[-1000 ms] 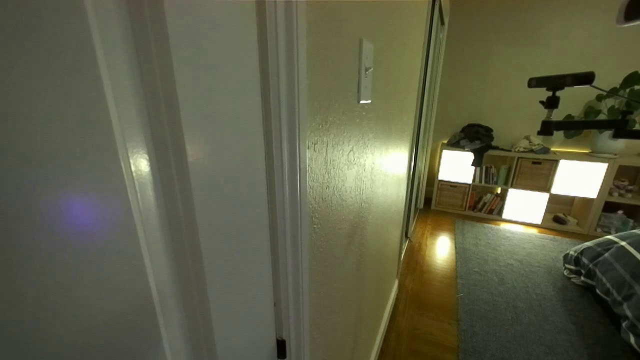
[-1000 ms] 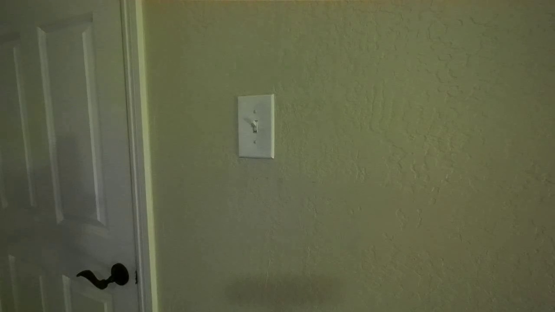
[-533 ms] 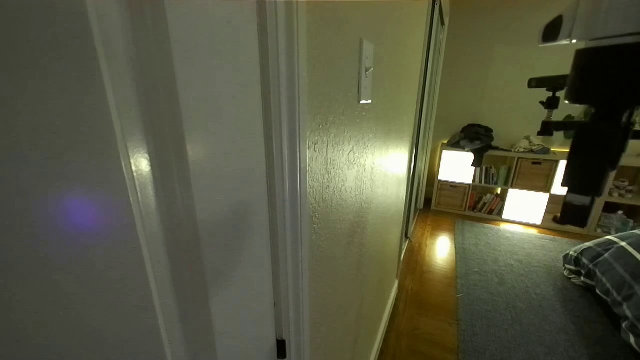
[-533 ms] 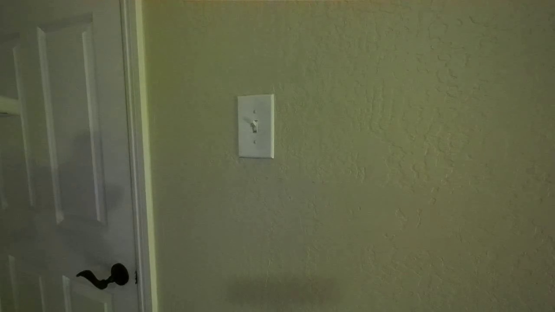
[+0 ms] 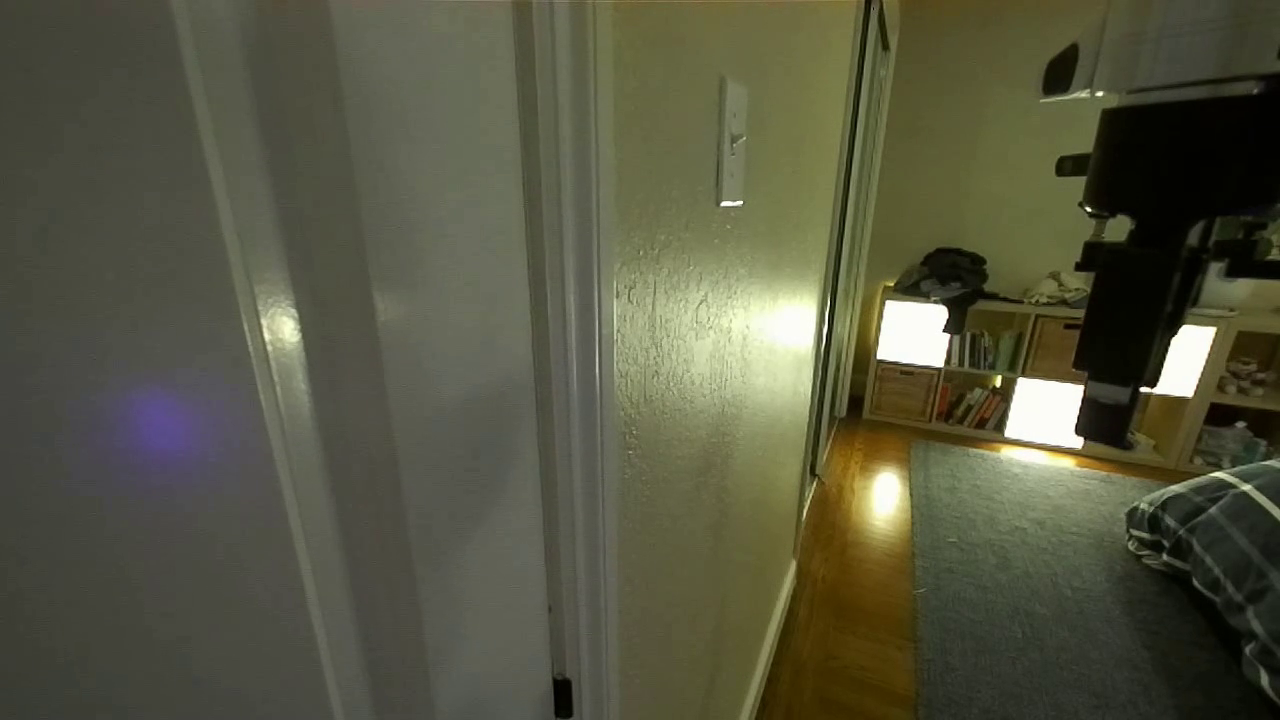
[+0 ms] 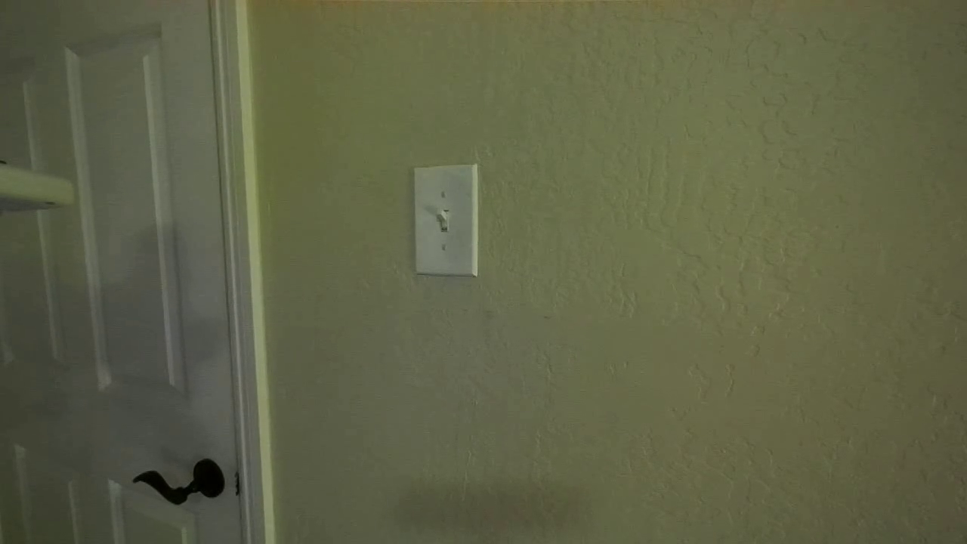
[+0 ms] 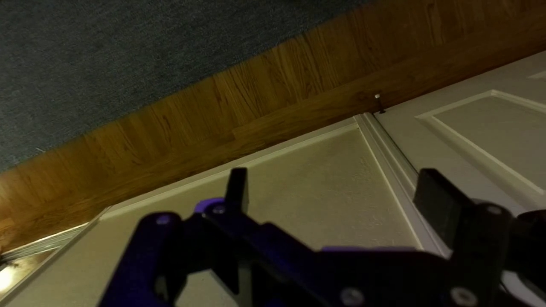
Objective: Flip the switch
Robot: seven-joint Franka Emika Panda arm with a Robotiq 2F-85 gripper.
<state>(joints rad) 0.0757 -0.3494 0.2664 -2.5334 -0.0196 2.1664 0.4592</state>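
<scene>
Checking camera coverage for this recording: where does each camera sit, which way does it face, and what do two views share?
Wrist view: on the wrist, looking down the wall to the floor; the open gripper shows at bottom.
In an exterior view: close to a door, looking along the wall, switch nearly edge-on; gripper and arm at right.
In an exterior view: facing the wall, door handle lower left; a pale part, probably arm, at left.
Both exterior views share switch and wall.

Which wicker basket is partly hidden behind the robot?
The upper basket: in an exterior view the gripper covers its right edge; the lower basket shows whole.
</scene>
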